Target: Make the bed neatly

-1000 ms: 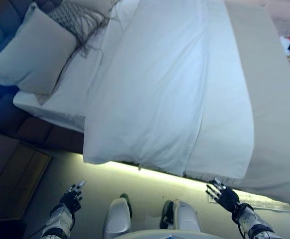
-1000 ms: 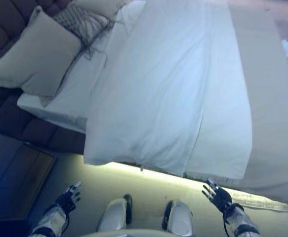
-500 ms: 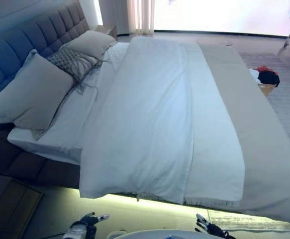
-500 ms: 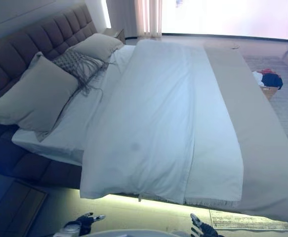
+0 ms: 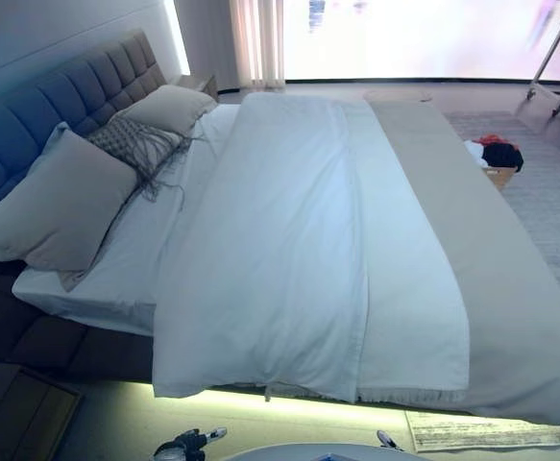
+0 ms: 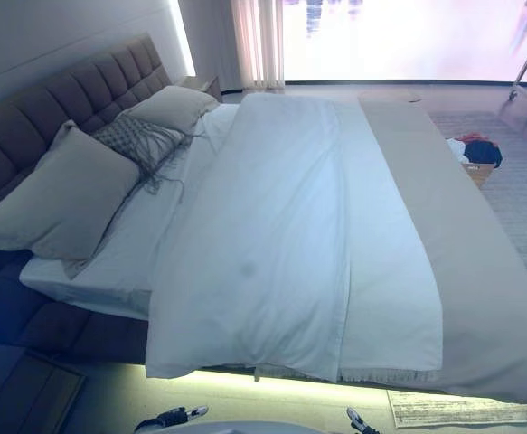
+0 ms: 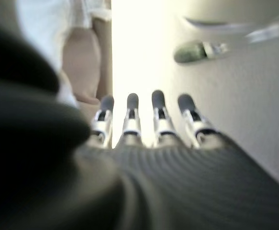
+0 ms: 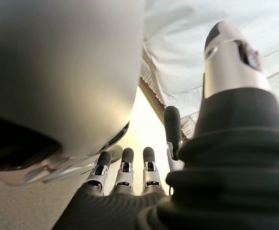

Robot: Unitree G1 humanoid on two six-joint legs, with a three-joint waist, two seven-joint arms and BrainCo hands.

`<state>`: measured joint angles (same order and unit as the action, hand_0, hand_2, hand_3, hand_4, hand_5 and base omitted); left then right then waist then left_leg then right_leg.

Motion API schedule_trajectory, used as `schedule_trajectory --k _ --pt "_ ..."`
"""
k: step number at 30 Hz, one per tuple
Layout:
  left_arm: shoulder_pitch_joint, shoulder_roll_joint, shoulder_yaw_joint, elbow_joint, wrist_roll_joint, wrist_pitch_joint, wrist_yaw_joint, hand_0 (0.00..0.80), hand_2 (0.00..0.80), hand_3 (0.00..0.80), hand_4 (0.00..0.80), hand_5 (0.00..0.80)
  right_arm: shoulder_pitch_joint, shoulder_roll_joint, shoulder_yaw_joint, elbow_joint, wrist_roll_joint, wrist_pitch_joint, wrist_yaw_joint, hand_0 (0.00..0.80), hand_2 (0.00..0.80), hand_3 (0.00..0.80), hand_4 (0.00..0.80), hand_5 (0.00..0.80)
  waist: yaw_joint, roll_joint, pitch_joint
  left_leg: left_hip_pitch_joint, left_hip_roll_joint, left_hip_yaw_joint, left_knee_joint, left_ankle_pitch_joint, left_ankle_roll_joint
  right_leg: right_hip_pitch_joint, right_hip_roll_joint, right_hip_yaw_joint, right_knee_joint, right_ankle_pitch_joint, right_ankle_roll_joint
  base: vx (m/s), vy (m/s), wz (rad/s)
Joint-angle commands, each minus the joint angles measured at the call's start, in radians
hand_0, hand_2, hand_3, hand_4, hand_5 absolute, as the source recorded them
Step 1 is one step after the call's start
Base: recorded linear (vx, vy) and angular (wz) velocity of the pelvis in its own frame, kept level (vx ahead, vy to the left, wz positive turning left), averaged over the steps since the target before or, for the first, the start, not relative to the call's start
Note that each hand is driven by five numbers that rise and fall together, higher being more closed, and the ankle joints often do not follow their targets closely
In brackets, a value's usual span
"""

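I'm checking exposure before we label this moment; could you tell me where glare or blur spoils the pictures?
In both eye views the window behind the bed is blown out to white, and a light strip glows under the duvet. In the left wrist view the left hand is sharp enough, the floor beyond washed out. In the right wrist view the right hand is clear; a soft grey shape blocks much of the picture.

Daylight glares white through the window (image 5: pixel 433 38) beyond the bed (image 5: pixel 356 240). A light strip (image 6: pixel 272 372) glows yellow beneath the bed frame. Both wrist views are blurred close up.
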<state>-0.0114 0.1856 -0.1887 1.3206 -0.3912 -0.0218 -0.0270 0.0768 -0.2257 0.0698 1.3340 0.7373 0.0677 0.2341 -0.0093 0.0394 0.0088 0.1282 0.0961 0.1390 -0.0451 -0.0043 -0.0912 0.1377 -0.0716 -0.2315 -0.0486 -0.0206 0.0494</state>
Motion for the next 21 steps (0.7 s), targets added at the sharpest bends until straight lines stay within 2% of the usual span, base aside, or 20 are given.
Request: schedule_trajectory --k 1,6,11,15,18,21 --pt "-0.099 0.056 0.074 -0.002 -0.122 -0.106 -0.054 0.0 0.0 0.0 0.0 0.0 -0.103 0.001 0.011 0.008 -0.018 0.004 0.034 0.0 0.0 0.0 0.0 0.0 0.009 -0.043 0.031 -0.015 -0.015 -0.029 -0.042 0.031 0.016 0.005 -0.06 0.011 -0.028 0.073 0.066 0.053 0.063 0.01" --pt "-0.123 0.108 0.127 -0.09 -0.284 -0.18 -0.142 0.0 0.0 0.0 0.0 0.0 -0.079 -0.043 -0.014 0.005 -0.042 0.024 0.04 0.0 0.0 0.0 0.0 0.0 0.0 -0.036 0.027 -0.02 -0.015 -0.033 -0.042 0.03 0.014 0.0 -0.058 0.02 -0.037 0.074 0.068 0.049 0.058 0.0" --pt "-0.154 0.153 0.206 -0.181 -0.448 -0.161 -0.219 0.0 0.0 0.0 0.0 0.0 -0.04 -0.061 -0.04 0.026 -0.073 0.01 0.063 0.0 0.0 0.0 0.0 0.0 -0.01 -0.03 0.024 -0.032 -0.014 -0.032 -0.042 0.033 0.01 -0.013 -0.058 0.026 -0.039 0.076 0.072 0.059 0.052 0.0" --pt "-0.17 0.164 0.235 -0.22 -0.558 -0.143 -0.261 0.0 0.0 0.0 0.0 0.0 -0.02 -0.072 -0.044 0.022 -0.114 0.004 0.073 0.0 0.0 0.0 0.0 0.0 -0.023 -0.028 0.037 -0.037 -0.011 -0.025 -0.042 0.034 0.009 -0.024 -0.059 0.031 -0.029 0.071 0.071 0.077 0.087 -0.03" --pt "-0.226 0.164 0.216 -0.244 -0.655 -0.154 -0.261 0.0 0.0 0.0 0.0 0.0 -0.051 -0.091 -0.017 -0.012 -0.093 -0.001 0.081 0.0 0.0 0.0 0.0 0.0 -0.029 -0.027 0.094 -0.096 0.004 -0.027 -0.016 0.056 0.007 -0.122 -0.069 0.035 0.074 0.047 0.061 -0.168 0.111 -0.07" --pt "-0.325 0.182 0.183 -0.242 -0.744 -0.187 -0.26 0.0 0.0 0.0 0.0 0.0 -0.127 -0.109 0.021 -0.044 -0.046 -0.016 0.083 0.0 0.0 0.0 0.0 0.0 -0.04 -0.037 0.19 -0.232 0.011 -0.047 0.096 0.05 0.004 -0.266 -0.071 0.061 0.184 0.024 0.047 -0.422 0.093 -0.22"
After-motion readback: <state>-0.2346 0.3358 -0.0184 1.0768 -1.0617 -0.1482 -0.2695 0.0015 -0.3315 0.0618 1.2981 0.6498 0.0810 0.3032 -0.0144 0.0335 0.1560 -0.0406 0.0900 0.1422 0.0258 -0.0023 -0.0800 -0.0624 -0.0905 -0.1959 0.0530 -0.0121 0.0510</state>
